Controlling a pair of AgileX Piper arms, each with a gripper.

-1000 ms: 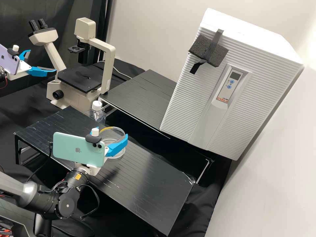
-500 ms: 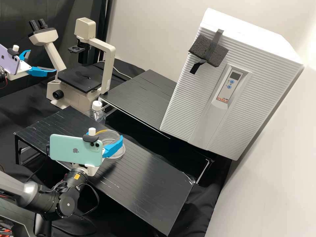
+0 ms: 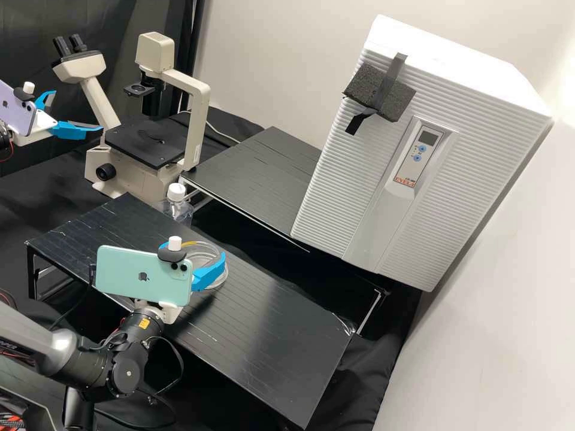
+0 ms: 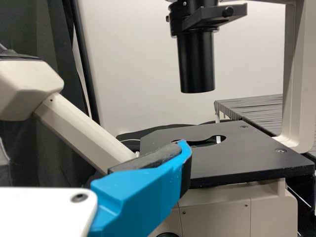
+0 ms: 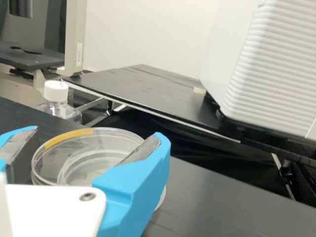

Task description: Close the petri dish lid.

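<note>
In the high view the right gripper is low over the bench, shut on the clear petri dish lid, a finger on either side. Beneath the lid is the clear dish, partly behind the near finger. The right gripper holds the lid in the right wrist view; yellow tape marks its rim, and the dish's edge peeks out below. Whether lid and dish touch I cannot tell. My left gripper stands open by the microscope, away from the dish; one finger shows in the left wrist view.
A bottle with a white cap stands behind the dish, near the bench's far edge. The microscope is at the back left. A white incubator stands at the back right, beside another black table.
The right gripper has come down with the lid, first shifting left and then slightly back right. The lid now sits lower and closer over the dish. The left arm has kept still.
</note>
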